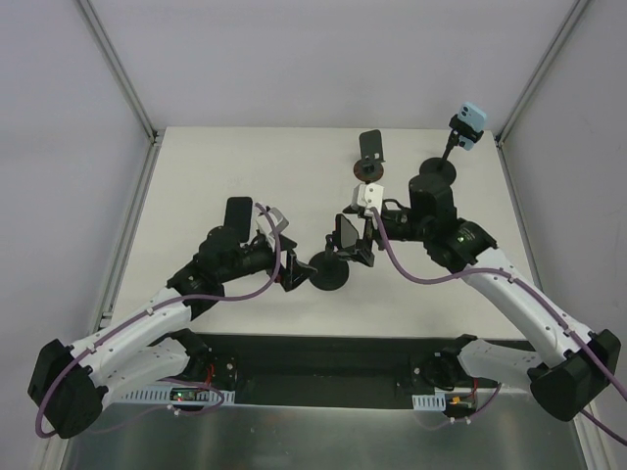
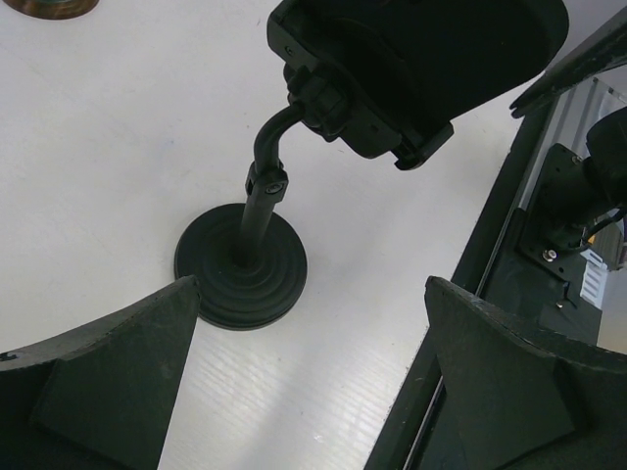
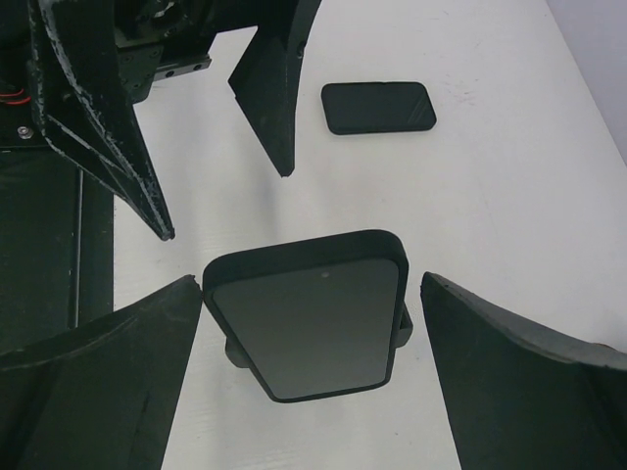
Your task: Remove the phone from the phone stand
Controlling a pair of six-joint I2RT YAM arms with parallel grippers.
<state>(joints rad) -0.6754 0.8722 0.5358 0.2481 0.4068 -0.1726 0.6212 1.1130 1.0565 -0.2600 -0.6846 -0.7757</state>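
Note:
A black phone (image 3: 309, 313) sits in the cradle of a black phone stand (image 1: 329, 273) near the middle of the table. In the top view the phone (image 1: 346, 232) tilts above the stand's round base. My right gripper (image 3: 312, 294) is open, with one finger on each side of the phone; the left finger is almost at its edge and the right one is apart. My left gripper (image 2: 309, 392) is open and empty, high over the table just short of the stand's base (image 2: 240, 264). The cradle's back (image 2: 411, 69) shows above it.
A second black phone (image 3: 379, 106) lies flat on the table behind the left arm (image 1: 238, 212). At the back stand another holder with a dark phone (image 1: 370, 147) and a holder with a light blue device (image 1: 470, 122). The table's near edge (image 2: 490, 255) is close by.

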